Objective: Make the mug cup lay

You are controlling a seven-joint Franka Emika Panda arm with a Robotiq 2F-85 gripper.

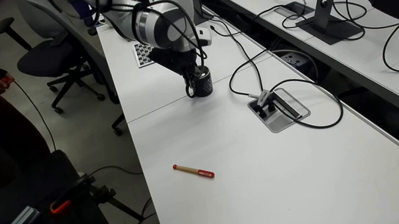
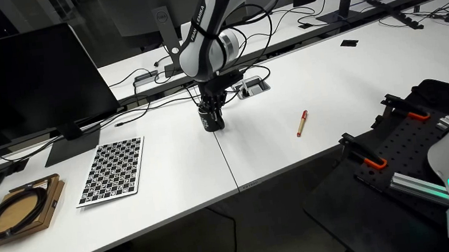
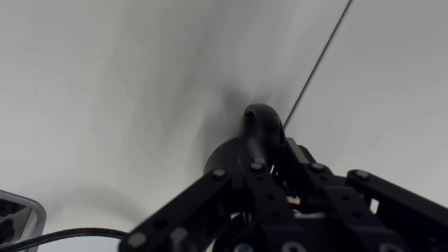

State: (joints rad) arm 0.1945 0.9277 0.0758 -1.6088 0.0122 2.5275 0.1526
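Note:
The black mug cup (image 1: 204, 84) stands upright on the white desk, near the seam between two desk panels. It also shows in an exterior view (image 2: 206, 122), with light print on its side. Its loop handle (image 1: 190, 90) faces my gripper (image 1: 190, 76). In the wrist view, the rounded mug body (image 3: 222, 157) shows beside the left finger, and the dark handle (image 3: 262, 111) runs between the fingers. My gripper (image 3: 276, 150) is drawn nearly together around the handle. The contact is dark and partly blurred, and the fingers hide part of the mug.
A red-brown pen (image 1: 193, 171) lies on the desk. A grey cable box (image 1: 279, 110) with looped black cables is set into the desk near the mug. A checkered board (image 2: 112, 171), a monitor (image 2: 28, 88) and a cardboard box with coiled cable (image 2: 20, 210) are on the desk.

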